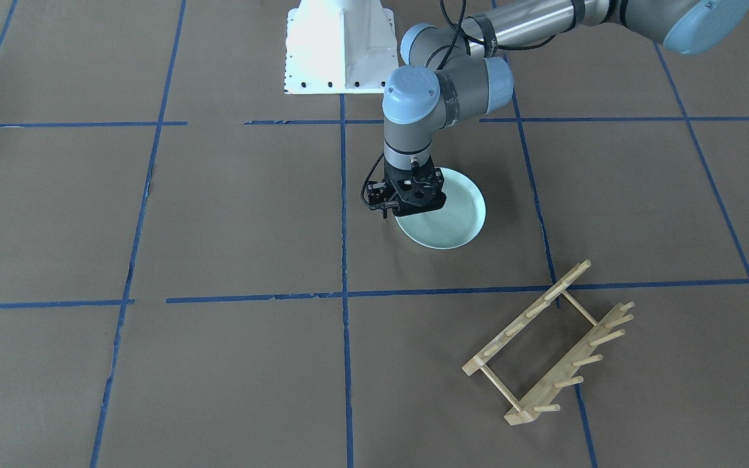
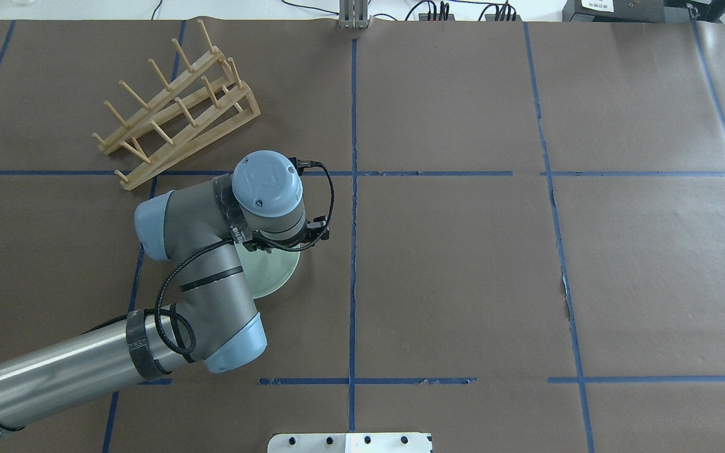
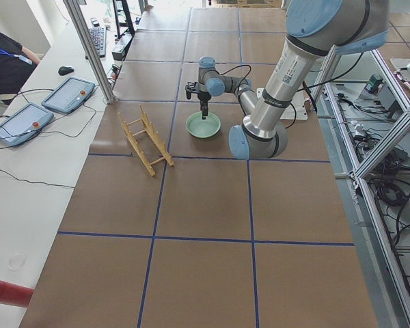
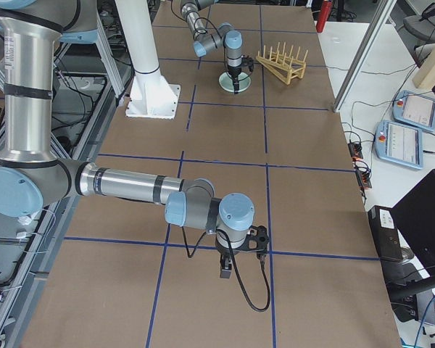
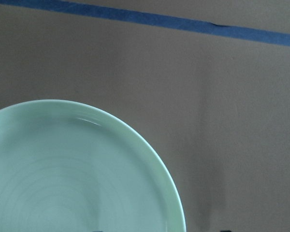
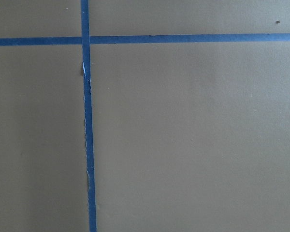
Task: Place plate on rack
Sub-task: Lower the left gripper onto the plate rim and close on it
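Observation:
The pale mint-green plate point(image 1: 454, 218) lies flat on the brown table, near the middle. My left gripper point(image 1: 409, 211) points straight down over the plate's rim on the side towards the table's centre line. In the left wrist view the plate point(image 5: 63, 174) fills the lower left, and two dark fingertip edges show far apart at the bottom, on either side of the rim, so the gripper is open. The light-wood rack point(image 1: 547, 344) stands empty beyond the plate, on the operators' side point(image 2: 174, 104). My right gripper point(image 4: 239, 254) shows only in the exterior right view; I cannot tell its state.
The robot's white base plate point(image 1: 339, 49) sits at the table's robot-side edge. Blue tape lines cross the brown table cover point(image 2: 463, 251). Two tablets point(image 3: 68, 96) and an operator sit on the bench beyond the rack. The right wrist view shows only bare table with tape lines.

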`<state>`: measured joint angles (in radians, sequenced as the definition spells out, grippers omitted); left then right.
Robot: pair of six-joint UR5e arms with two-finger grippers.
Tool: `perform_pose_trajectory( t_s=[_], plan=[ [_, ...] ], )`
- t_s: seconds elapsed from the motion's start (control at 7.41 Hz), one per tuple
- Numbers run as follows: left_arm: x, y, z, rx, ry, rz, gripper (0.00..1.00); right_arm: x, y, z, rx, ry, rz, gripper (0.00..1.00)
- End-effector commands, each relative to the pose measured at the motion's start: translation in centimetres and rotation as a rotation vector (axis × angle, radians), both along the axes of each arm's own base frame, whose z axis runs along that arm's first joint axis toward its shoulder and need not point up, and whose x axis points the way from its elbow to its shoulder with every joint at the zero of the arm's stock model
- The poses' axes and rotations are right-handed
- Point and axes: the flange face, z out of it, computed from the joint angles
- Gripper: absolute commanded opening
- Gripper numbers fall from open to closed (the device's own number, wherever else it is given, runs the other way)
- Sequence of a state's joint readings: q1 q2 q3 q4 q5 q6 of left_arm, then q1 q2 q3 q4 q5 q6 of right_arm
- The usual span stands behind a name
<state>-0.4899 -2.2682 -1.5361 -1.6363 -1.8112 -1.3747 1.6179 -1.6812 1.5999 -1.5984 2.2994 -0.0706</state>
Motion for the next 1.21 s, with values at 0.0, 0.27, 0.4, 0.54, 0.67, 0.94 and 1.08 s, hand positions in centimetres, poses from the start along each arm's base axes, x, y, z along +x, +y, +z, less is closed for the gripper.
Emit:
perform_pose_trajectory(
  t_s=[0.0,0.27,0.4,0.54,0.67,0.94,1.08],
  plan=[
    [0.3,0.4,-0.1,0.001,0.003,0.006,0.69,0.0,0.0,0.0,0.000,0.000,0.000,1.00],
    [0.6,0.7,-0.3,0.003,0.006,0.013,0.62,0.0,0.0,0.0,0.000,0.000,0.000,1.00],
    [0.6,0.8,-0.4,0.003,0.007,0.014,0.57,0.0,0.0,0.0,0.000,0.000,0.000,1.00],
    [0.7,0.8,-0.6,0.003,0.009,0.014,0.45,0.0,0.0,0.0,0.000,0.000,-0.001,1.00],
    [0.7,0.9,-0.6,0.003,0.009,0.015,0.27,0.0,0.0,0.0,0.000,0.000,-0.001,1.00],
    [0.6,1.1,-0.8,0.008,0.014,0.017,0.00,0.0,0.0,0.0,0.000,0.000,-0.001,1.00],
    [0.5,1.1,-1.2,0.012,0.019,0.018,0.00,0.0,0.0,0.0,0.000,0.000,0.000,1.00]
  ],
)
